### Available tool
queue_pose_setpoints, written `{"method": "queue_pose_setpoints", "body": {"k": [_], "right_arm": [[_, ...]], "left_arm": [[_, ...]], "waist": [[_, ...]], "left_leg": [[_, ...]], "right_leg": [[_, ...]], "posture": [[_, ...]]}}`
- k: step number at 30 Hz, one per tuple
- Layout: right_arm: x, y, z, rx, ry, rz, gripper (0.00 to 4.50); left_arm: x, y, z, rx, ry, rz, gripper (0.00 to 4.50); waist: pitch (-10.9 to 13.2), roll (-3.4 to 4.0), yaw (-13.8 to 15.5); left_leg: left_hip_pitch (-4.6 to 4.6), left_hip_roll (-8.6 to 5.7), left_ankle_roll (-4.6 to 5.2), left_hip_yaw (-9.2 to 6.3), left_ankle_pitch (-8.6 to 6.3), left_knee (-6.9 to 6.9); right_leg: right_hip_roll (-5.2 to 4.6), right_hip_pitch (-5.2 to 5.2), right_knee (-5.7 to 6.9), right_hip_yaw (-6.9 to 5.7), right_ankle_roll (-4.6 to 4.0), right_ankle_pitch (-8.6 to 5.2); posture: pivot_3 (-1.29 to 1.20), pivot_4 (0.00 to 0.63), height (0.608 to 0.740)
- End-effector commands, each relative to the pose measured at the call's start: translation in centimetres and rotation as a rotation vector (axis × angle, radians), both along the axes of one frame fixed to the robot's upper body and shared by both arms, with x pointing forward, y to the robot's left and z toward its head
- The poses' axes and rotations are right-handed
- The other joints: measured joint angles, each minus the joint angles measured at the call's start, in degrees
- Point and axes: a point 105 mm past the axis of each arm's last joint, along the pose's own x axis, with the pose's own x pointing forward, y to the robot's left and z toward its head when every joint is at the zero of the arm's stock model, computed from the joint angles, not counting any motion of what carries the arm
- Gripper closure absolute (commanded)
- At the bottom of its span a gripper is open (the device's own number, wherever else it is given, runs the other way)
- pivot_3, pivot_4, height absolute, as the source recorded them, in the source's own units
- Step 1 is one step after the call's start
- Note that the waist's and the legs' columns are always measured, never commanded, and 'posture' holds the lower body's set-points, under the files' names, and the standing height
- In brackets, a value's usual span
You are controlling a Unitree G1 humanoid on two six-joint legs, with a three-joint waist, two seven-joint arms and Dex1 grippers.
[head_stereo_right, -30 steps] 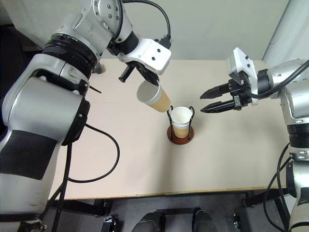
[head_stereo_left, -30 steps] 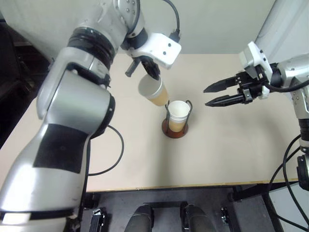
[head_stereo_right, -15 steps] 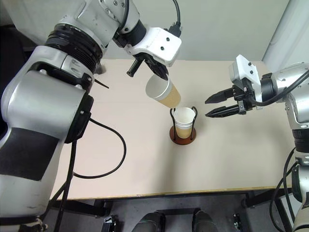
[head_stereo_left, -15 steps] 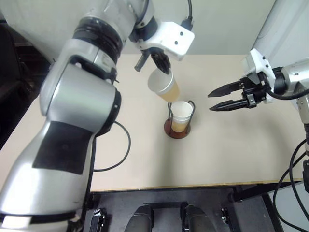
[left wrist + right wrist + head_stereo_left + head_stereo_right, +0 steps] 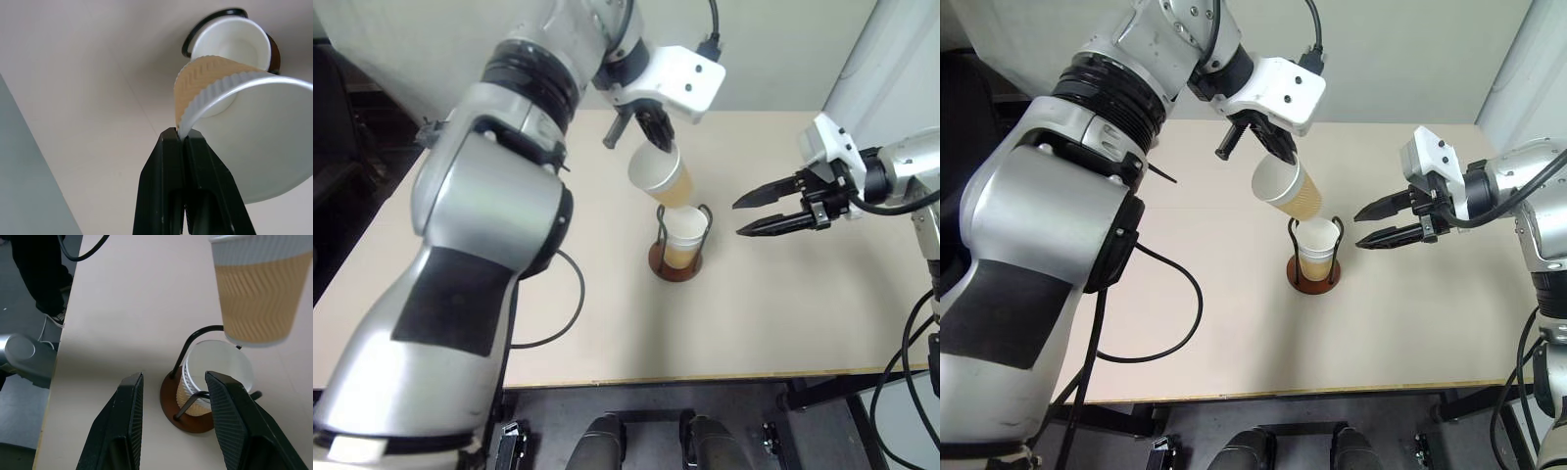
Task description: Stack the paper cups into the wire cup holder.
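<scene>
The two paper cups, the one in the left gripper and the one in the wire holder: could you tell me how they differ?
The held cup hangs tilted in the air, pinched at its rim by the left gripper; the seated cup stands upright inside the wire cup holder on the table. Both are tan-orange with white rims and insides.

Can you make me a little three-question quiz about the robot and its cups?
1. True or false: the left pincer is pinching the rim of a tan-orange ribbed paper cup with a white inside.
2. Where is that cup? A) flat on the beige table B) in the air, tilted, just above the holder C) on the floor
3. Fill in: the dark wire cup holder with a round reddish-brown base already has a white-rimmed paper cup ____ it.

Key: 1 true; 2 B; 3 inside. The right pincer waits open beside the holder.
</scene>
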Motion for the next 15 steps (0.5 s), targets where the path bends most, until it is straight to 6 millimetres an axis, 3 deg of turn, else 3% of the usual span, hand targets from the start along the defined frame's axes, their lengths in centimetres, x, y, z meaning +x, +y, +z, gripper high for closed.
{"method": "queue_pose_setpoints", "body": {"k": [1, 15], "right_arm": [[-0.6, -0.3, 1.5, 0.018, -0.061, -0.006, 2.50], [-0.7, -0.3, 1.5, 0.019, -0.066, -0.016, 2.50]], "left_arm": [[-0.3, -0.6, 0.9, -0.023, -0.024, -0.019, 4.48], [-0.2, -0.4, -0.4, 0.011, 0.017, -0.018, 4.48]], "waist": [[0.0, 0.00, 0.0], [0.0, 0.00, 0.0]], "left_leg": [[0.00, -0.02, 0.00, 0.02, 0.00, 0.00], [0.04, -0.02, 0.01, 0.00, 0.00, 0.04]], "right_leg": [[0.02, 0.00, 0.00, 0.00, 0.00, 0.00], [-0.02, 0.07, 0.04, 0.01, 0.13, -0.07]], "posture": [[0.00, 0.150, 0.740], [0.00, 0.150, 0.740]]}}
